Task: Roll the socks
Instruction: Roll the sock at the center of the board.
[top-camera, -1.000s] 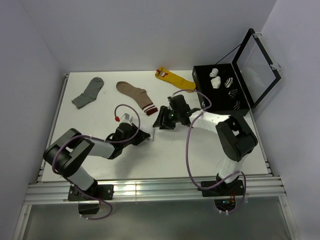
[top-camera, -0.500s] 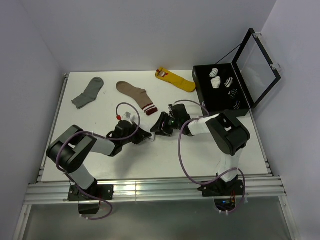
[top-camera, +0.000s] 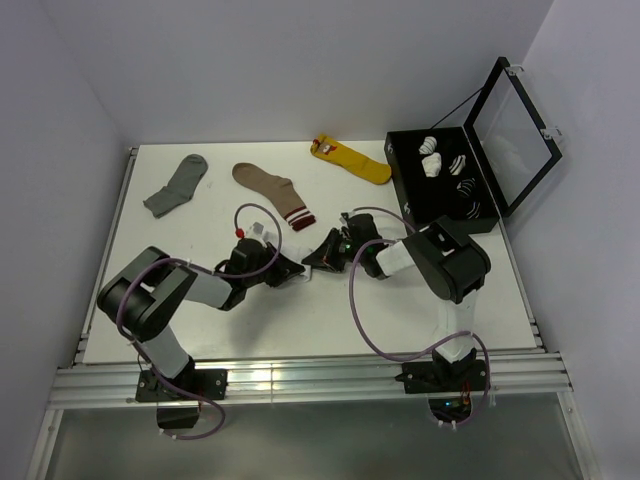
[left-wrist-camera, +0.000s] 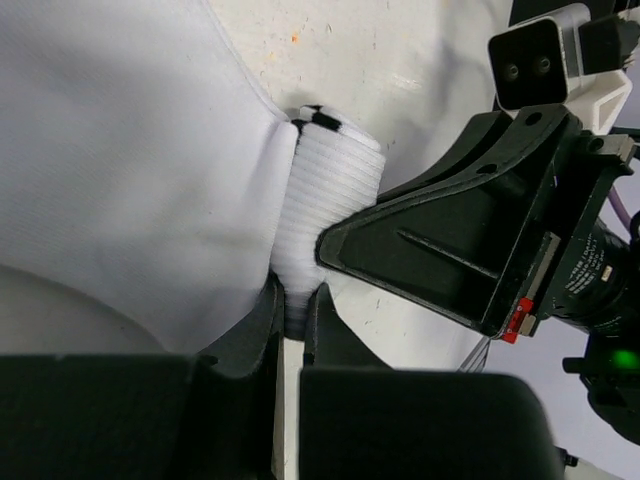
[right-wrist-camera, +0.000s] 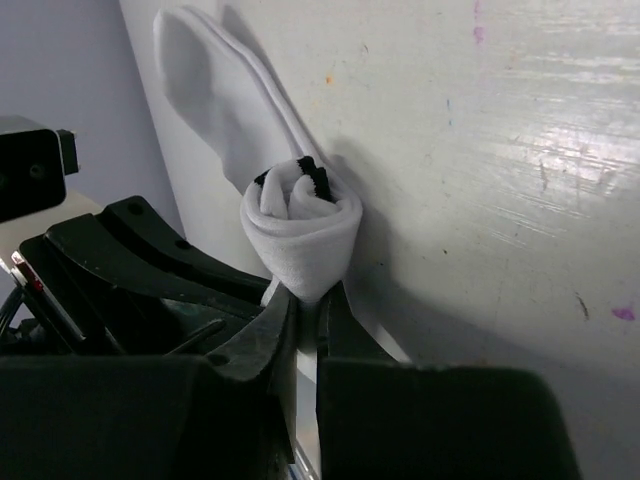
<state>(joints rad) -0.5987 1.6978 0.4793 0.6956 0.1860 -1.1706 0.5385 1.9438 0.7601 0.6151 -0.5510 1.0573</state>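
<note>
The socks (left-wrist-camera: 330, 190) are white fabric wound into a short ribbed roll with a dark stripe at its top. Their unrolled part (left-wrist-camera: 130, 170) spreads flat to the left. My left gripper (left-wrist-camera: 295, 300) is shut on the roll's lower end. In the right wrist view the roll's spiral end (right-wrist-camera: 300, 235) faces the camera, and my right gripper (right-wrist-camera: 308, 295) is shut on the socks from the opposite side. From above, the left gripper (top-camera: 290, 270) and the right gripper (top-camera: 313, 259) meet nose to nose at mid-table and hide the socks.
A brown sock (top-camera: 268, 186), a grey sock (top-camera: 177, 184) and a yellow sock (top-camera: 352, 160) lie along the far side of the table. A black box (top-camera: 404, 190) with rolled socks inside stands at the right, its lid (top-camera: 515, 125) raised.
My right gripper has come down beside the left gripper and gone from open to shut on the sock roll. The left gripper has stayed shut on it.
</note>
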